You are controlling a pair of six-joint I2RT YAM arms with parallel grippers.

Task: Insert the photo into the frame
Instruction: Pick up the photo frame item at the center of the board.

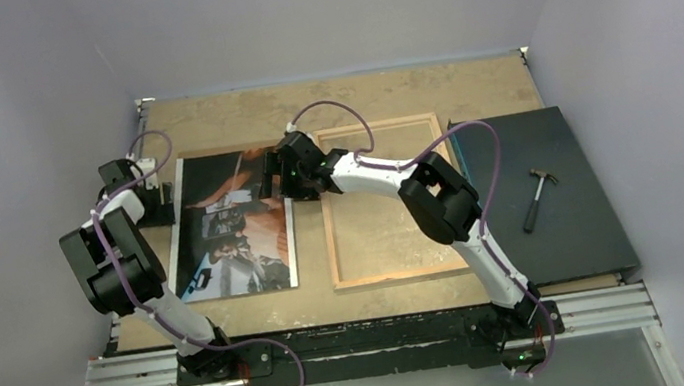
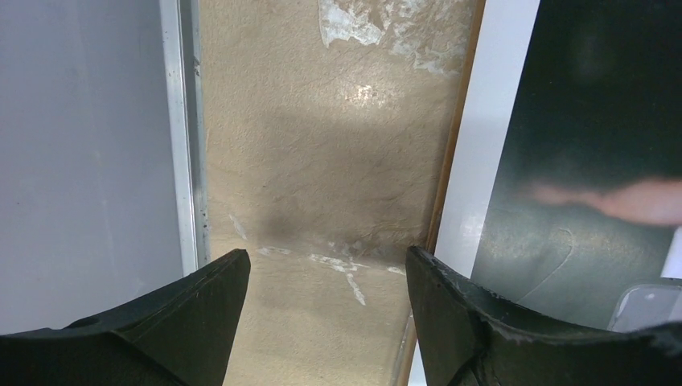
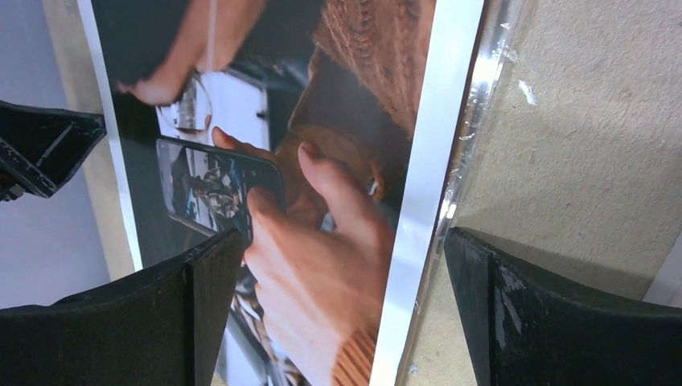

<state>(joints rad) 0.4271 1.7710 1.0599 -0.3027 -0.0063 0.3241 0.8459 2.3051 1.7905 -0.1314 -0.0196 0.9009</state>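
While the photo lay face up on the table, outside and just left of the frame, the job stood at its opening stage: nothing loaded, photo not yet lifted. The frame lay flat, light-wood side up, bare tabletop showing through its opening, its left rail near the photo's right edge but apart from it.

The right gripper hung over the photo's far right corner, fingers spread wide and holding nothing. It straddled the white border, w/ one finger above the picture and the other above bare table. A clear sheet showed its edge just beside that border, prob. running under the photo, though the wrist view was too tight to be sure. The left gripper hovered at the photo's far left edge, jaws apart and empty, over bare table between the white border and the metal rail at the table's side.

Left to do, by the look of it: grip the photo, carry it right, seat it inside the rails.

Room was mixed. Open tabletop lay beyond both photo and frame. The wall pressed close on the left arm's side. On the right, a dark mat w/ a hammer sat just beside the frame's right rail. The photo's edges lay flat on the surface, so getting a finger under one looked the hard part.
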